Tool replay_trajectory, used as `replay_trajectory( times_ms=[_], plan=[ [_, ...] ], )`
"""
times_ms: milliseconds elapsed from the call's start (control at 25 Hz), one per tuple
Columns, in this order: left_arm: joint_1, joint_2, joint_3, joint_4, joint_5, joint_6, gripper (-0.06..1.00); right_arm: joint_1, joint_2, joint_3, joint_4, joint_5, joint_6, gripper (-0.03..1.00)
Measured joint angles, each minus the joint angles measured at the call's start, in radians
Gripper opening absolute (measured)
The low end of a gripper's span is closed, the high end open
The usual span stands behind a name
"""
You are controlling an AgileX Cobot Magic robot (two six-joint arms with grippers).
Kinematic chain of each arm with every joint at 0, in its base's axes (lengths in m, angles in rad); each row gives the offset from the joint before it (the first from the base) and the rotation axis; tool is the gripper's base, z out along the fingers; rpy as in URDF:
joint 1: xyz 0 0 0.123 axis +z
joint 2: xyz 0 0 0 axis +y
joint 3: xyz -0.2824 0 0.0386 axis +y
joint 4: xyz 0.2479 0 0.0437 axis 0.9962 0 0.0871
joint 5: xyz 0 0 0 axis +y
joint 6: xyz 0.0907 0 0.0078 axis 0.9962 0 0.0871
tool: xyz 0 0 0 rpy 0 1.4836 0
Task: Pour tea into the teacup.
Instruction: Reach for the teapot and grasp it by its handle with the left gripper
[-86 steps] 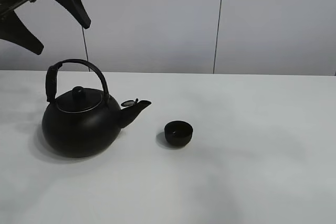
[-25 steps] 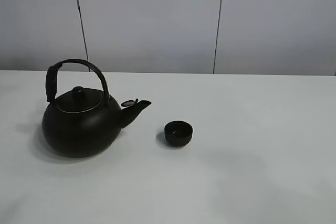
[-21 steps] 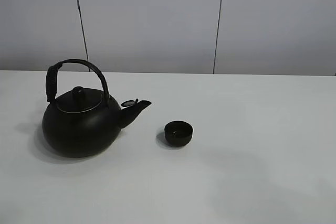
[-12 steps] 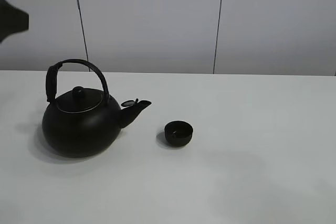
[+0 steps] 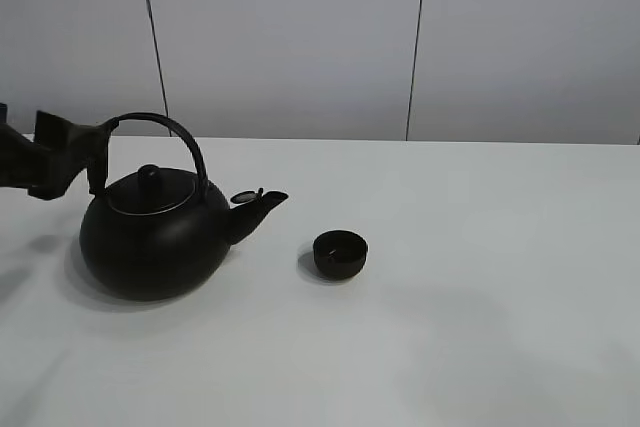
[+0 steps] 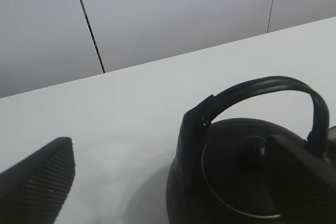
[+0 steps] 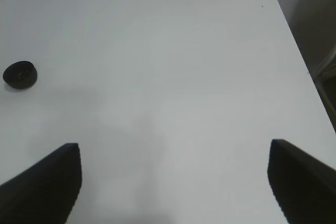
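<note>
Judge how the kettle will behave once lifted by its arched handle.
The kettle looks rigid and, with its big round belly, probably heavy for its size. Hung from the handle, it may swing or tilt spoutward. Its matte finish likely gives decent grip.

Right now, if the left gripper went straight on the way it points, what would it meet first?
Probably the kettle's handle, near its lower end beside the lid. The left gripper sits close to it with jaws open. Depth is unclear, so take that loosely.

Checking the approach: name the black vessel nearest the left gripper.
The kettle, big and round-bellied; the left gripper is beside its arched handle, the small teacup beyond the spout.
</note>
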Motion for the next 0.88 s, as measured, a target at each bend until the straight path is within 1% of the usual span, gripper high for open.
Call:
replay_trajectory(
  times_ms=[200,320,760,880],
  plan=[
    [0.0,0.075,0.0,0.002,-0.124,0.0,0.7,0.0,0.0,0.0,0.0,0.0,0.0,0.66],
    [0.0,0.081,0.0,0.002,-0.164,0.0,0.7,0.0,0.0,0.0,0.0,0.0,0.0,0.66],
    [0.0,0.081,0.0,0.002,-0.165,-0.001,0.7,0.0,0.0,0.0,0.0,-0.002,0.0,0.66],
    [0.0,0.081,0.0,0.002,-0.146,-0.001,0.7,0.0,0.0,0.0,0.0,-0.002,0.0,0.66]
  ],
)
